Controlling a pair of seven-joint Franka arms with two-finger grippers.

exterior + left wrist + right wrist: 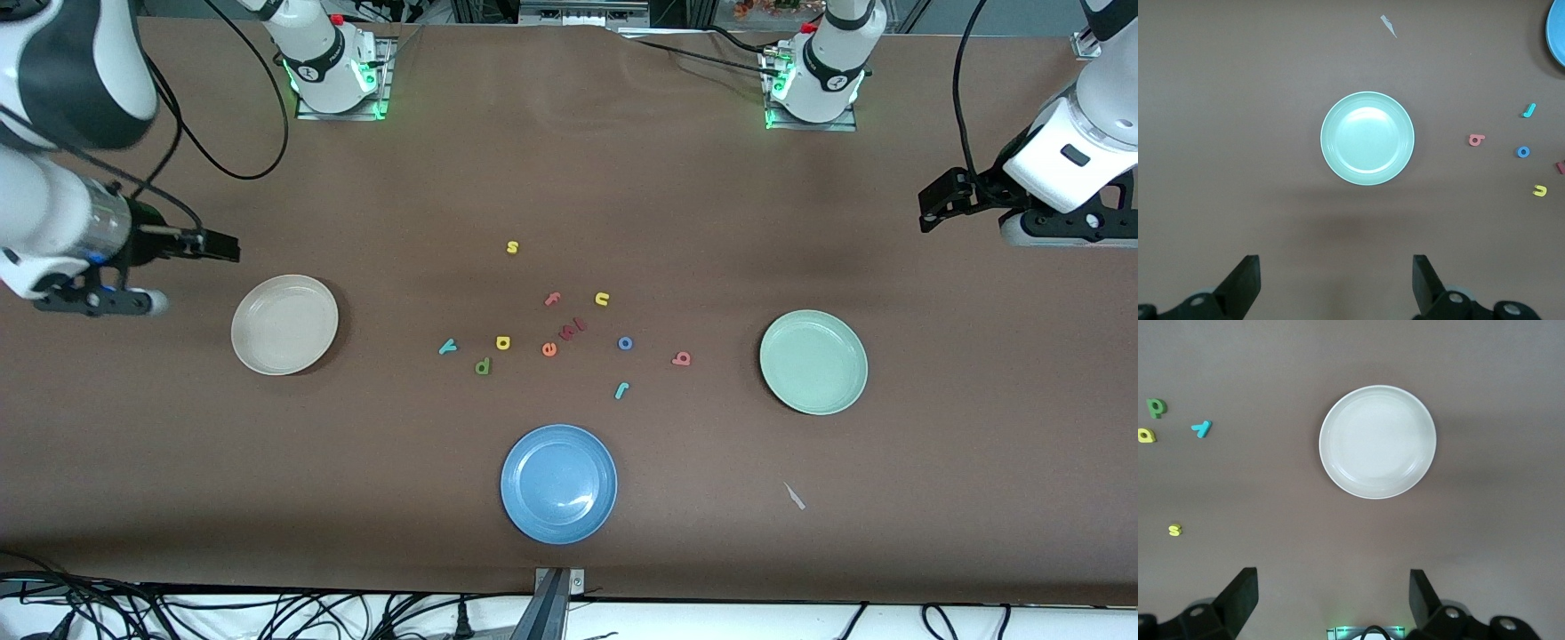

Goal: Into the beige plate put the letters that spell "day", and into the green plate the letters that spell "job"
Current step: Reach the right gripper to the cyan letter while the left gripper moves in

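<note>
Both plates show whole, blue plate (1558,30) too.

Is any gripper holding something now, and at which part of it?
Nothing is held. The left gripper and the right gripper are both open and empty.

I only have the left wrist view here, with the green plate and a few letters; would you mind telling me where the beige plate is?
Observer: The beige plate sits toward the right arm's end of the table, with nothing in it.
Operator: Thank you. Are the d, a and y visible anywhere?
Observer: Yes, the teal y, yellow a and dark green d lie together between the beige plate and the other letters.
Operator: And the right claw?
Observer: The right claw is open and holds nothing, up near the beige plate.
</note>
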